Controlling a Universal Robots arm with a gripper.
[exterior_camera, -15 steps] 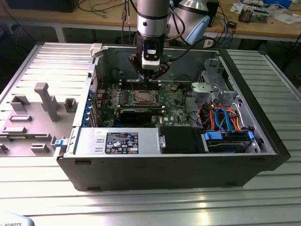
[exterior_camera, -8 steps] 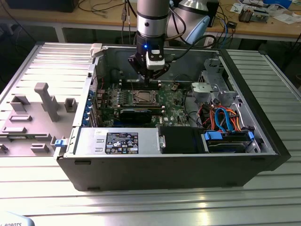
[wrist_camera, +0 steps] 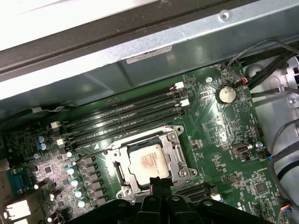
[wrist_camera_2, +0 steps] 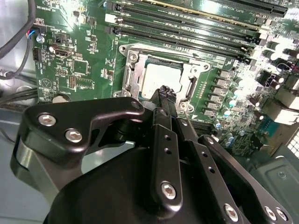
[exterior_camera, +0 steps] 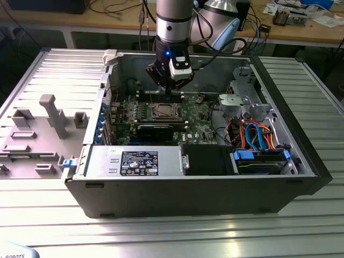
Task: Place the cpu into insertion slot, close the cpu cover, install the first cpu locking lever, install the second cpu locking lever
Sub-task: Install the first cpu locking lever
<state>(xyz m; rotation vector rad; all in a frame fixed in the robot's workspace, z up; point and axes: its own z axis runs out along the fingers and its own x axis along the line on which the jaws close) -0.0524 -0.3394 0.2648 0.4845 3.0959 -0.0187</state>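
The cpu point(wrist_camera: 148, 163) point(wrist_camera_2: 161, 77), a silver-grey square chip, lies flat in the insertion slot point(wrist_camera: 117, 171) point(wrist_camera_2: 129, 70) on the green motherboard point(exterior_camera: 196, 115). The silvery cpu cover point(wrist_camera: 176, 150) point(wrist_camera_2: 194, 70) lies down around the chip as a frame. My gripper point(wrist_camera_2: 167, 92) point(wrist_camera: 158, 180) hovers at the socket's edge with its black fingers shut together and nothing visible between them. A thin wire lever point(wrist_camera: 181, 181) runs out beside the fingertips. In the exterior view the gripper point(exterior_camera: 171, 92) hangs just behind the socket point(exterior_camera: 164, 111).
Black memory slots point(wrist_camera: 121, 116) run along one side of the socket. A black ribbed heatsink bar point(exterior_camera: 155, 130), cables point(exterior_camera: 252, 134) and a drive cage point(exterior_camera: 239, 97) crowd the open case. The case walls point(exterior_camera: 188, 188) enclose the board. A grey fixture plate point(exterior_camera: 37, 129) lies at the exterior view's left.
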